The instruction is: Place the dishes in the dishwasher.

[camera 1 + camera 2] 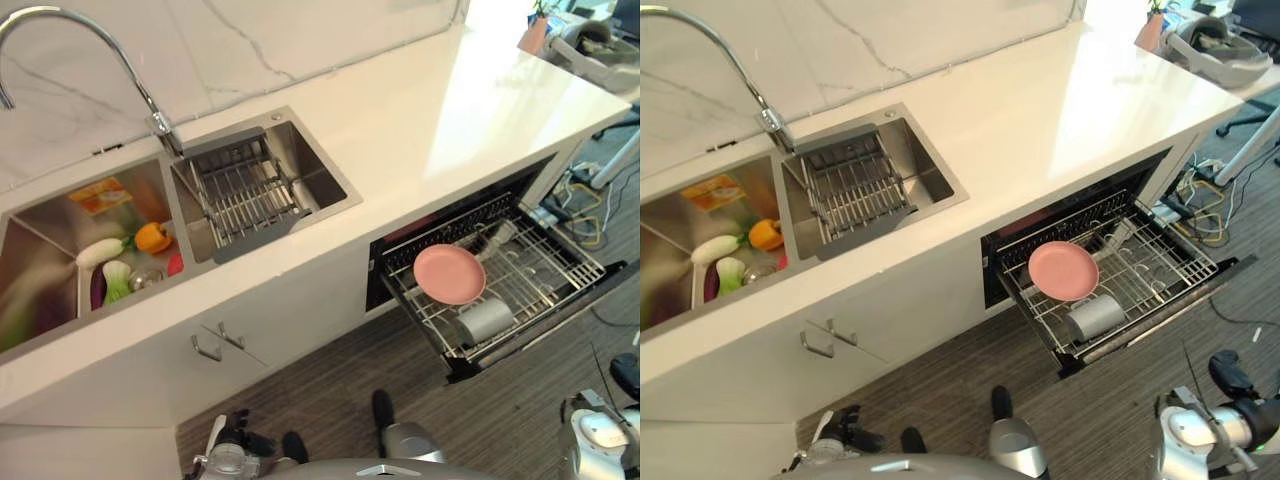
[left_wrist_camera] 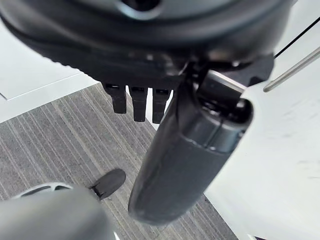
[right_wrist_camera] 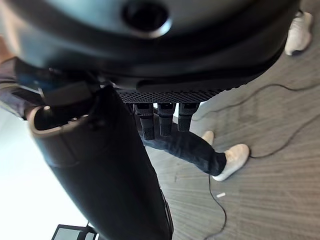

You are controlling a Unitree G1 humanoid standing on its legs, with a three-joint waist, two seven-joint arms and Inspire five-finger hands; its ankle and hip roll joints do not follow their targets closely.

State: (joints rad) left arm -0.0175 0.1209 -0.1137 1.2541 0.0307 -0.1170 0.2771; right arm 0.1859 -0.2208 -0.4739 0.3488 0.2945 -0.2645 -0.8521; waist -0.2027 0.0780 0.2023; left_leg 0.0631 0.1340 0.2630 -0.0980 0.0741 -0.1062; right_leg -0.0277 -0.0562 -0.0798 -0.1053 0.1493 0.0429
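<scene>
**A:** Start at your fingers. On the left hand (image 2: 165, 100) they hang straight and loose with nothing between them and the thumb, over the striped floor (image 2: 60, 135). The right hand (image 3: 160, 117) is the same: relaxed, empty, a person's leg and pale shoes (image 3: 232, 162) on the floor past it.

**B:** So where are the dishes?

**A:** The pink plate (image 1: 449, 273) and a grey cup (image 1: 486, 320) already lie in the pulled-out dishwasher rack (image 1: 560, 262), the cup just in front of the plate. The drying rack (image 1: 245, 190) in the sink (image 1: 330, 180) looks bare.

**B:** My next move?

**A:** Probably closing up. I'd push the rack's front edge squarely with flat fingers, so the plate doesn't rattle.
</scene>
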